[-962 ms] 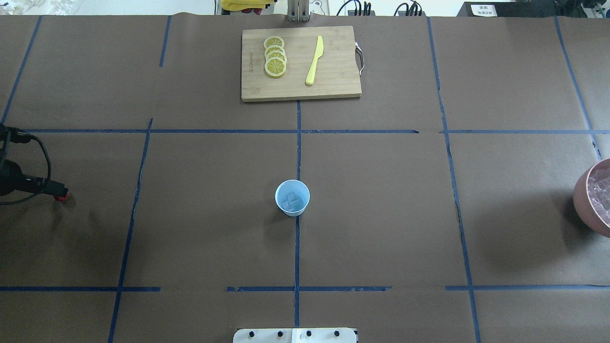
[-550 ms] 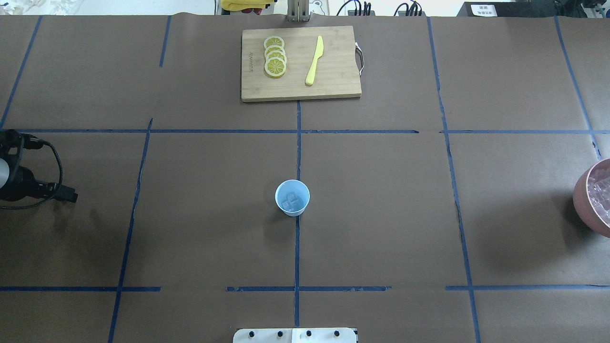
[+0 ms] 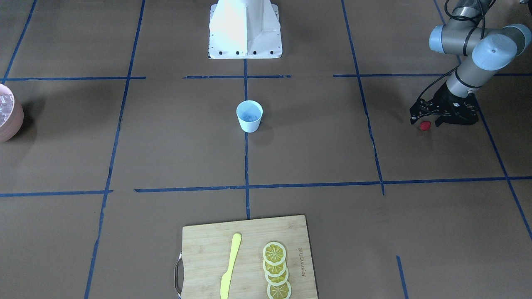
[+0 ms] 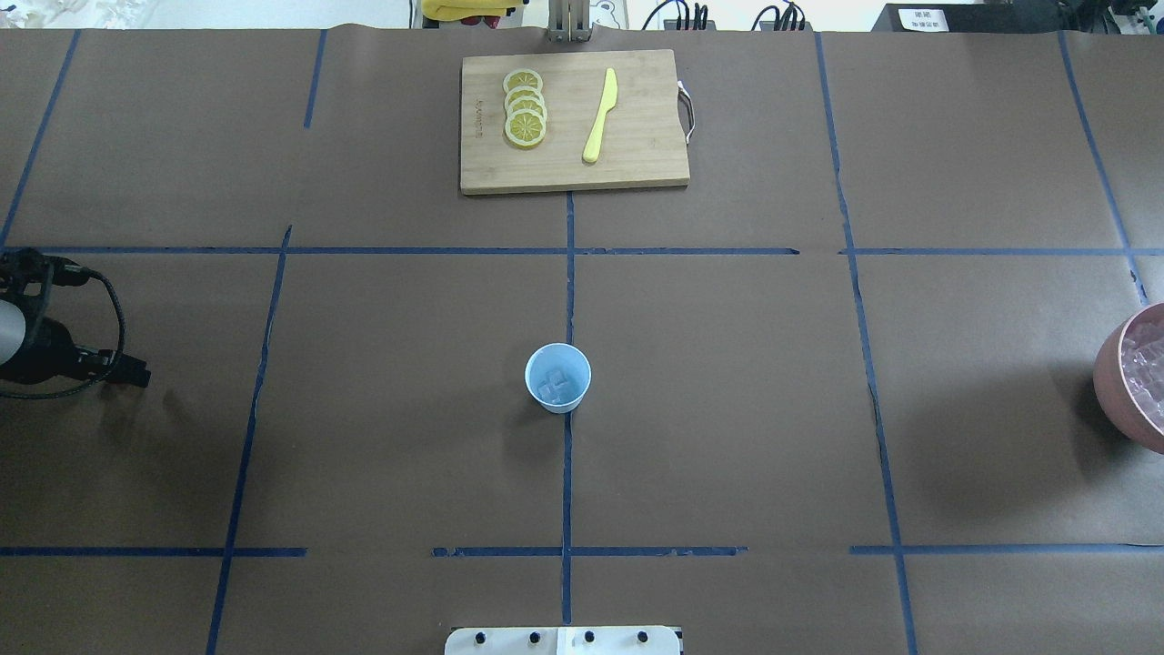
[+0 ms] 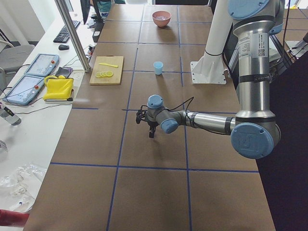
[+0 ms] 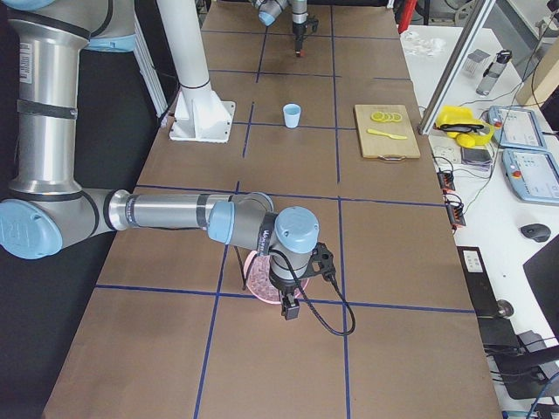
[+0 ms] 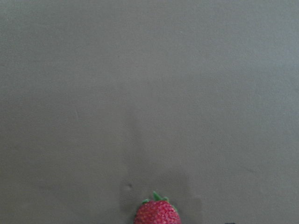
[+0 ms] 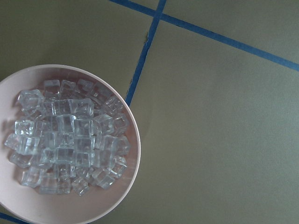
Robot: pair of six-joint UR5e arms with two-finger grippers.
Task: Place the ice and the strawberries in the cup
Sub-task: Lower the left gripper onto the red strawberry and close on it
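Strawberry (image 3: 424,125) sits on the table between the left gripper's (image 3: 424,121) fingertips. Jaws appear spread, straddling it, not pinching. The cup (image 3: 249,116) stands well apart.

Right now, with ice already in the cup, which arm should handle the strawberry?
Left. The left gripper sits right at the strawberry; the right arm hangs over the bowl of ice at the table's far end, with the cup between them.
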